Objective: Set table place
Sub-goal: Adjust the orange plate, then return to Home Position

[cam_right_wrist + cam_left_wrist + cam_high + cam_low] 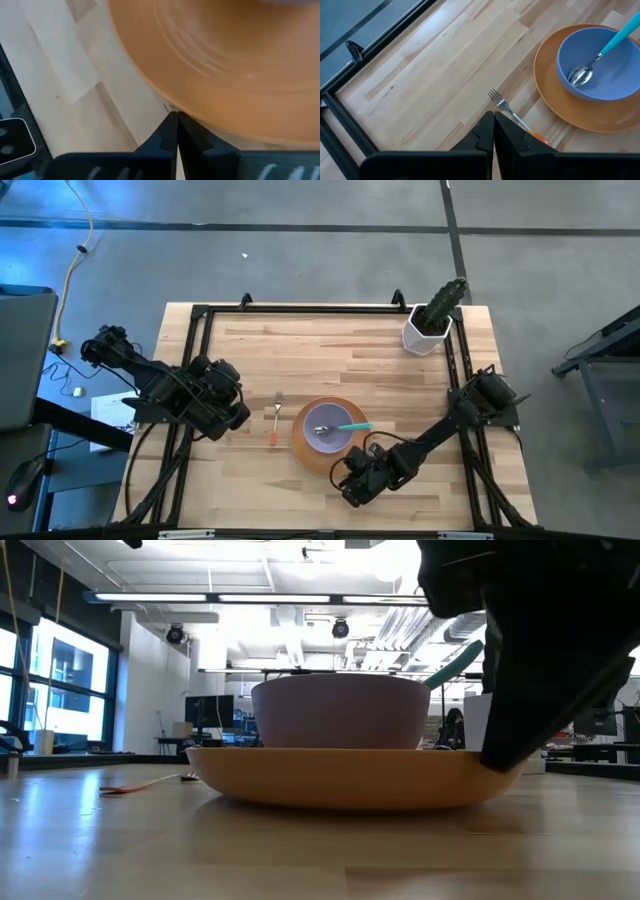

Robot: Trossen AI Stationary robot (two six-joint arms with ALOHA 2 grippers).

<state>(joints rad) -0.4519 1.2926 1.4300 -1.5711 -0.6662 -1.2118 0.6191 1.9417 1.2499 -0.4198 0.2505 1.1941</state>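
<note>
The orange plate (pixel 303 448) lies flat on the wooden table (pixel 400 380), near its front middle. The lavender bowl (pixel 322 416) stands on the plate, and the teal-handled spoon (pixel 352 426) leans in the bowl with its handle over the rim. The small orange-handled fork (pixel 276 416) lies on the table to the left of the plate. My right gripper (pixel 347 472) is shut at the plate's near-right rim. My left gripper (pixel 240 418) is shut and empty, just left of the fork (pixel 502 104). My right gripper has its shut fingertips (pixel 170 122) against the plate's near-right rim (pixel 200 117). It comes from the table's near right, slanting down. The plate (pixel 350 780) rests flat on the table with the bowl (pixel 340 710) on it.
A white pot with a cactus (pixel 427 332) stands at the far right corner. The black frame (pixel 200 315) edges the tabletop. Bare wood lies across the table's far half and to the right of the plate.
</note>
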